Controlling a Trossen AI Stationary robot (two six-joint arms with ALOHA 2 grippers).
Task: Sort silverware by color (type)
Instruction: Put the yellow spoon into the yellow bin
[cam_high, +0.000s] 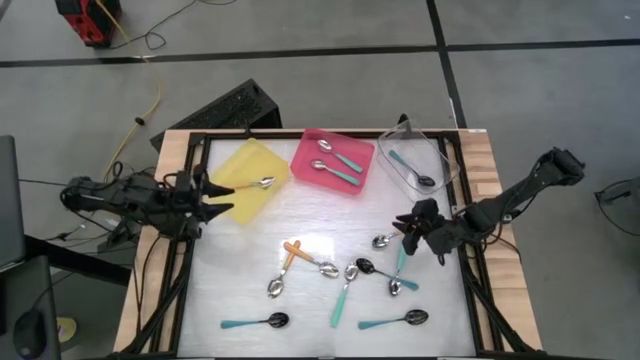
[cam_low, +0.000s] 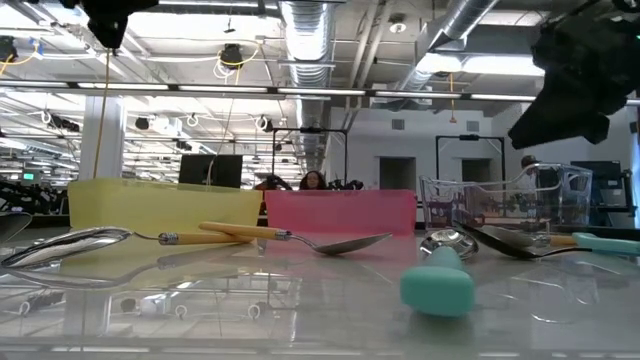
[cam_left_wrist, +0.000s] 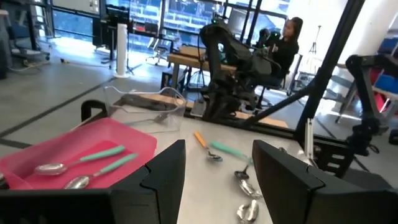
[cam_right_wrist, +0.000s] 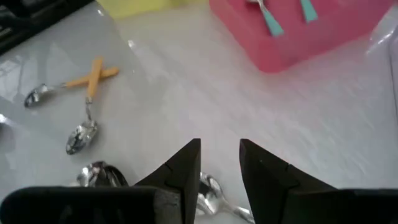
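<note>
hovering over loose spoons (cam_high: 345, 285) on the white worktop (cam_high: 240, 270), right hand (cam_high: 408, 226) with fingers parted, empty; farther back, left hand (cam_high: 214, 191) spread beside the yellow tray (cam_high: 240, 170) holding an orange-handled spoon (cam_high: 250, 185).

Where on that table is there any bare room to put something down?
Free: the table's left side, below the yellow tray, left of the crossed orange spoons; also a strip under the pink tray. Crowded: the lower middle and right, around the teal spoons.
</note>
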